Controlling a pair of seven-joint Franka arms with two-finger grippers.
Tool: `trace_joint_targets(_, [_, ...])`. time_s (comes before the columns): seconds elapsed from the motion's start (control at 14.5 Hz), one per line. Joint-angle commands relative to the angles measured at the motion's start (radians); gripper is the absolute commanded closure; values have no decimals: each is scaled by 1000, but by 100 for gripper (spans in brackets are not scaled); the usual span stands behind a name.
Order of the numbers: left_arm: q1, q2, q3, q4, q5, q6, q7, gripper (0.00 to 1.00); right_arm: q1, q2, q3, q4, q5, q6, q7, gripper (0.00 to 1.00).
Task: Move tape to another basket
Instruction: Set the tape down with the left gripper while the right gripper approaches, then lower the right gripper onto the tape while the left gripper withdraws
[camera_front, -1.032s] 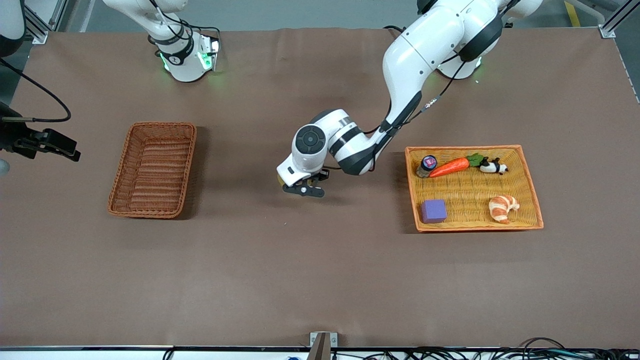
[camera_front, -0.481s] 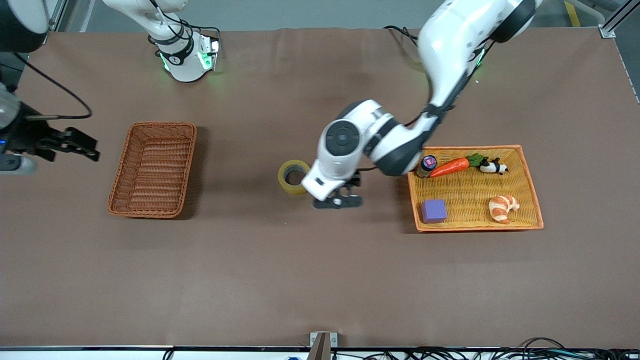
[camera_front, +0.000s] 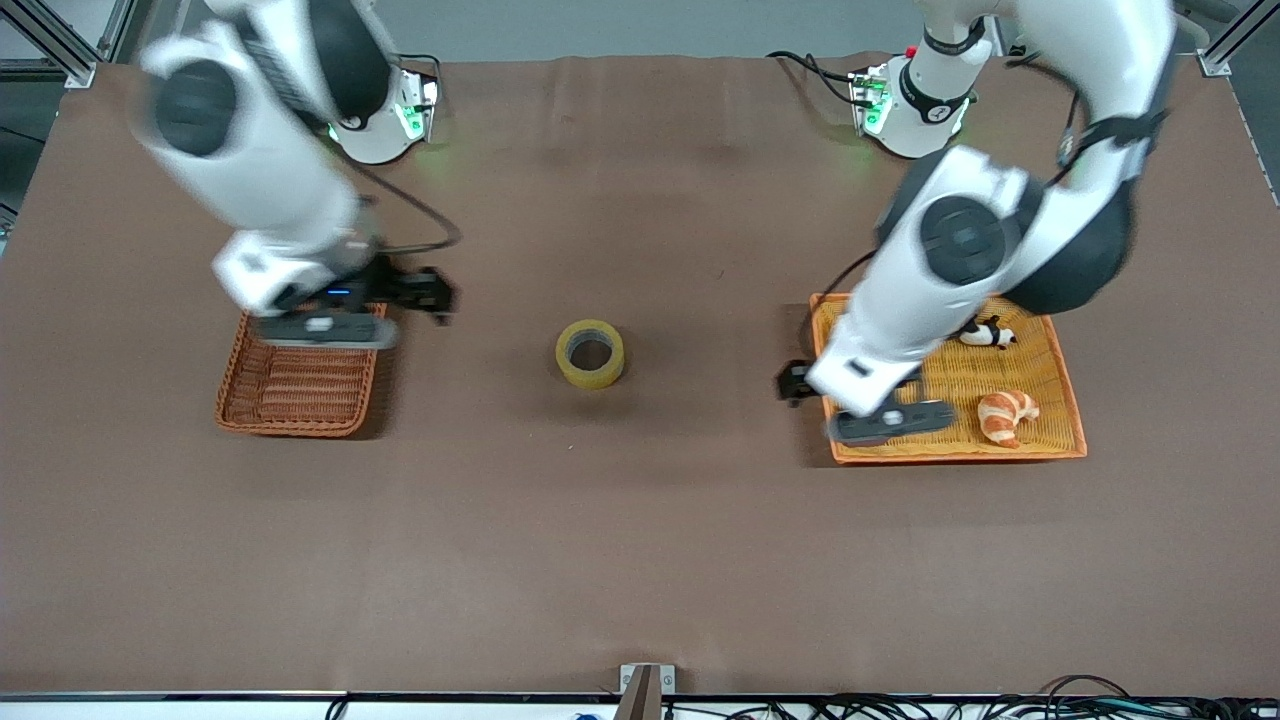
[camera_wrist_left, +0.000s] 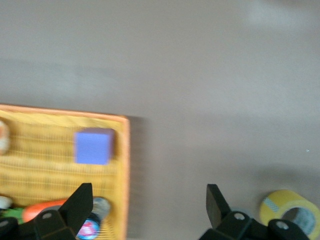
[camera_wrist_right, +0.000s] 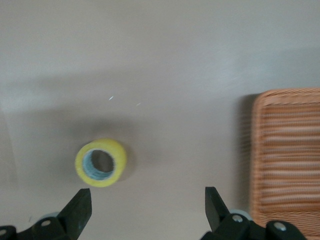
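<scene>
Front view: the tape (camera_front: 590, 353) lay flat on the bare counter (camera_front: 640, 540), between the basket (camera_front: 300, 395) and the orange tray (camera_front: 1050, 440); open room all round it.
Left wrist view: left tool (camera_wrist_left: 150, 212) spread wide, empty, over the tray's edge.
Right wrist view: right tool (camera_wrist_right: 148, 210) spread wide, empty, above the counter between tape and basket.
Handling: likely light, stiff, smooth; pinch one wall through the hollow centre.

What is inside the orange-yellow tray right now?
In the tray: croissant, panda figure, and, by the left wrist view, purple cube, carrot. The left arm covers part of it.
</scene>
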Motion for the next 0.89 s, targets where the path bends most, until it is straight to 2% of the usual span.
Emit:
trace_joint_targets(0.0, [34, -135, 12, -101, -2, -1, 55, 0, 1, 99, 63, -62, -78, 108, 82, 0])
trace_joint_targets(0.14, [36, -182, 59, -109, -13, -10, 128, 0, 35, 189, 77, -62, -148, 177, 144, 0])
trace_joint_targets(0.41, [28, -280, 225, -112, -191, -86, 383, 0, 78, 314, 121, -64, -322, 216, 268, 0])
trace_joint_targets(0.62, [25, -352, 335, -113, -205, -131, 521, 0, 93, 394, 132, -79, -443, 254, 309, 0])
trace_joint_targets(0.83, [21, -387, 417, -110, -245, -151, 645, 0, 110, 417, 132, -116, -481, 320, 313, 0])
